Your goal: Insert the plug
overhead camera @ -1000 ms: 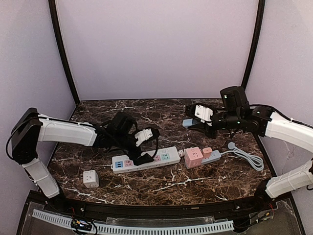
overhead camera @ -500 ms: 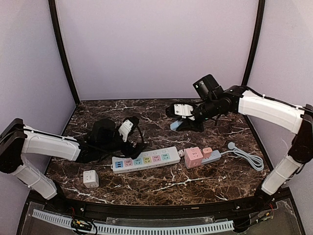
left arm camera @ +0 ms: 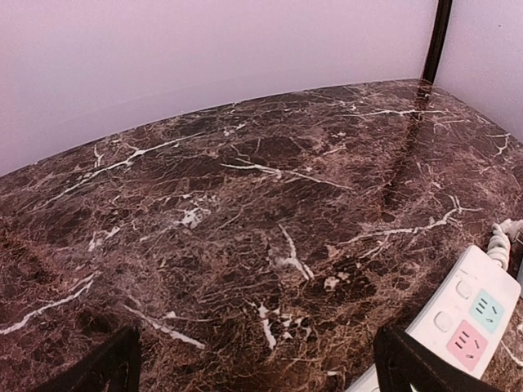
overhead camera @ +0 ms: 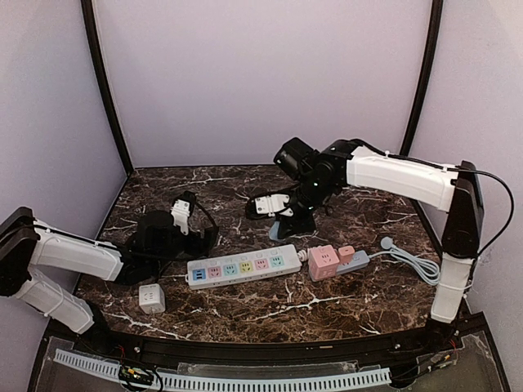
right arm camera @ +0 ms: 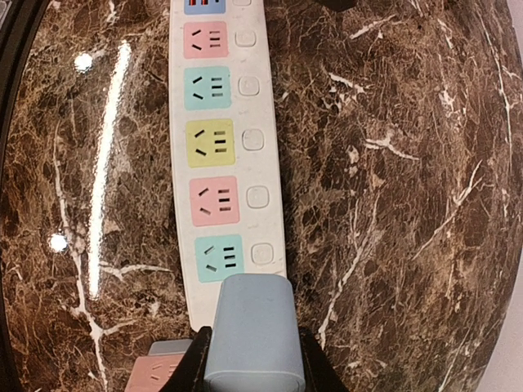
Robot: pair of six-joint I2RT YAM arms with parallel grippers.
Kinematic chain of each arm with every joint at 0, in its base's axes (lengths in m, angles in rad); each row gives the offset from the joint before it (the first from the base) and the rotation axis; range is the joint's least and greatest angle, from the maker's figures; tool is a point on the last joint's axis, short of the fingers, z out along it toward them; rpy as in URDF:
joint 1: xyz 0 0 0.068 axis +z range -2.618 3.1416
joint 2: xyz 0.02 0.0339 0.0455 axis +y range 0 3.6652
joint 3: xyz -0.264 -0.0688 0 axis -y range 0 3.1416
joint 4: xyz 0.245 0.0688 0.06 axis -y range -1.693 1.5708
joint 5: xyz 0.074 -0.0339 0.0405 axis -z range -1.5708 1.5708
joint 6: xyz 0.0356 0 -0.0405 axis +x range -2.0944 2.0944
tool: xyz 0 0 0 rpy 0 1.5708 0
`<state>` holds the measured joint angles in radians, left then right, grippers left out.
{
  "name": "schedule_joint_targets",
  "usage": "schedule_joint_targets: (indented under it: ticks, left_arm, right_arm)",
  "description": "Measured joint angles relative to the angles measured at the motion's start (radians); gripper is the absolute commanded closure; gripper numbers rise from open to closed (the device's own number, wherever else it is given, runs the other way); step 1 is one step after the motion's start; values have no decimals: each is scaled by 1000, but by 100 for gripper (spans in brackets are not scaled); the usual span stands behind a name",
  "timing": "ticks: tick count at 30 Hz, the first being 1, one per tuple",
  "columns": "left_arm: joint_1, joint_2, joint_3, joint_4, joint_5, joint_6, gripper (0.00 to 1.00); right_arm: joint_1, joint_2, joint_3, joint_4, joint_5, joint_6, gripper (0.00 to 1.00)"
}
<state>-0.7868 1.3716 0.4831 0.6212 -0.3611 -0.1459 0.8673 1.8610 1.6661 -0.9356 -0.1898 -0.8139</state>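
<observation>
Right gripper (overhead camera: 282, 219) clamps a blue-grey plug (overhead camera: 276, 232) just beyond the long white power strip (overhead camera: 245, 266), at the strip's 1 o'clock in the top view; the right wrist view shows the plug (right arm camera: 249, 331) pinched between both fingers (right arm camera: 198, 359), covering the strip's (right arm camera: 216, 163) end just below a teal socket (right arm camera: 219, 258). Whether the plug touches anything beneath cannot be told. Left gripper (overhead camera: 189, 222) sits low over the dark marble table (overhead camera: 343, 310) at the strip's 10 o'clock, its fingers (left arm camera: 106, 367) spread wide with nothing between them. A coiled grey cable (overhead camera: 413, 261) lies at the table's 3 o'clock edge, a pink adapter cube (overhead camera: 324, 262) sits at the strip's 3 o'clock end, and a white cube (overhead camera: 151, 298) rests at its 8 o'clock.
</observation>
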Motion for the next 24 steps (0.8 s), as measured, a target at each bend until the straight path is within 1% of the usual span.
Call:
schedule_joint_targets:
  ticks: [3, 9, 13, 18, 24]
  left_arm:
    - [3, 0, -36, 47, -25, -12, 0]
    - [3, 0, -92, 151, -55, -14, 0]
    - [4, 0, -109, 181, -73, -3, 0]
    - [4, 0, -117, 224, -78, 14, 0]
    - [4, 0, -131, 259, -77, 31, 0]
  right_arm:
    - [28, 58, 92, -39, 35, 13, 100]
    - [55, 183, 192, -144, 95, 32, 100]
    - [62, 256, 253, -200, 112, 48, 100]
    - [66, 280, 293, -238, 116, 60, 100]
    - [74, 280, 297, -246, 120, 60, 100]
